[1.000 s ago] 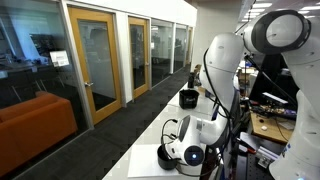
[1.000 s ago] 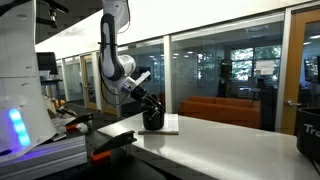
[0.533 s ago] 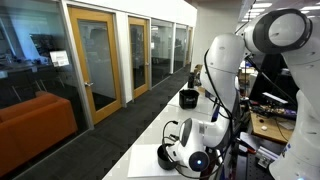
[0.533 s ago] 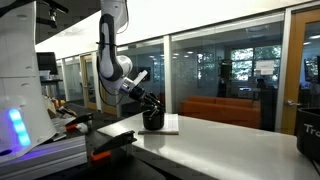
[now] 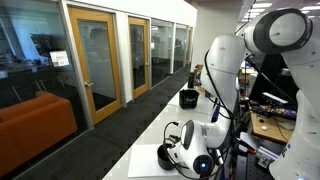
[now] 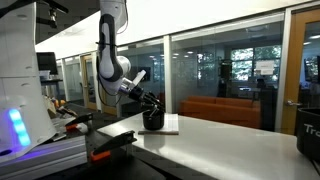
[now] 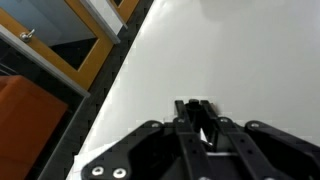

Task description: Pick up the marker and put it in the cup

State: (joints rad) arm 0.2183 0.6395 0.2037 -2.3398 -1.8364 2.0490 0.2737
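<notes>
The pick-up half is looking done. In the wrist view the claw (image 7: 196, 112) is pinching a dark, slim, glossy thing between its 2 fingers, and I am taking that for the marker (image 7: 207, 127) (it is too small to make out in either exterior view). In an exterior view the claw is hanging tilted just above the rim of the small black cup (image 6: 153, 120), which is standing upright on a white pad on the tabletop (image 6: 225, 135). Nothing is showing the marker inside the cup. What is remaining, I judge, is letting go. The wrist view is not showing the cup, so alignment cannot be judged from it.
</notes>
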